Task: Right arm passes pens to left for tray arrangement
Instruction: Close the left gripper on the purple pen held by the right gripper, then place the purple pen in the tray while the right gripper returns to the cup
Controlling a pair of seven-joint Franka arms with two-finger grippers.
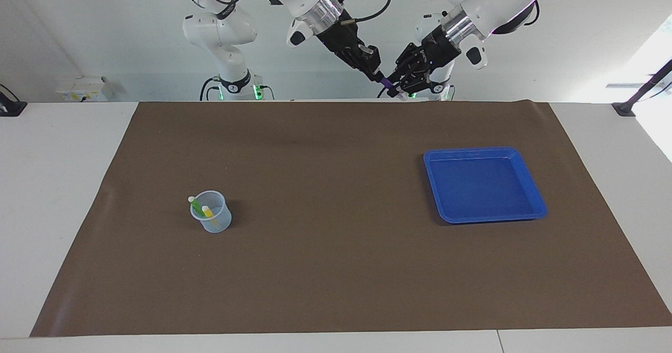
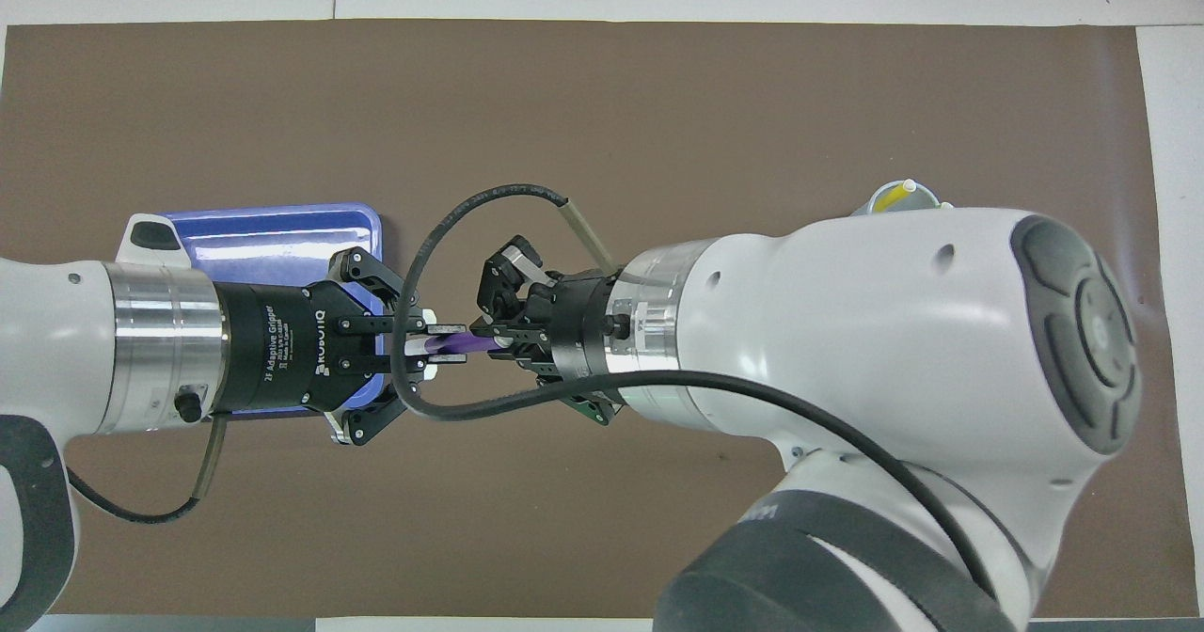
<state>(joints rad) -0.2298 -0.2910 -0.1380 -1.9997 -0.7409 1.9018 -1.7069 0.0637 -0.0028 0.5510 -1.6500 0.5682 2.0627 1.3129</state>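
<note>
My right gripper (image 1: 379,74) is up in the air over the middle of the brown mat, shut on the purple pen (image 1: 387,83). My left gripper (image 1: 401,89) meets it tip to tip, its fingers closed on the pen's white-capped end. In the overhead view the purple pen (image 2: 461,340) bridges the left gripper (image 2: 437,343) and the right gripper (image 2: 503,336). The blue tray (image 1: 485,215) lies bare toward the left arm's end. The green pen (image 1: 194,204) and the yellow pen (image 1: 207,211) stand in a translucent cup (image 1: 214,220).
The cup stands toward the right arm's end of the brown mat (image 1: 336,269). The white base (image 1: 226,32) with green lights is my right arm's. In the overhead view the arms hide part of the tray (image 2: 282,223) and most of the cup.
</note>
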